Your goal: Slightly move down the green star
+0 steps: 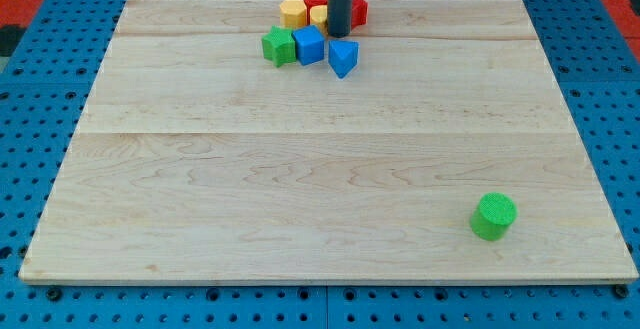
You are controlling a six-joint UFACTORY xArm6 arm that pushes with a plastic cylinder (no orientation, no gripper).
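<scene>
The green star (278, 45) lies near the view's top, at the left end of a tight cluster of blocks. Touching its right side is a blue cube (309, 44). A blue triangular block (343, 58) sits a little further right and lower. Behind them are a yellow hexagonal block (293, 12), a second yellow block (319, 16), partly hidden, and red blocks (357, 9). My tip (339, 34) stands just behind the blue blocks, to the right of the star, in front of the red and yellow blocks. It does not touch the star.
A green cylinder (494, 216) stands alone at the view's lower right. The wooden board (300, 189) rests on a blue perforated table (40, 119).
</scene>
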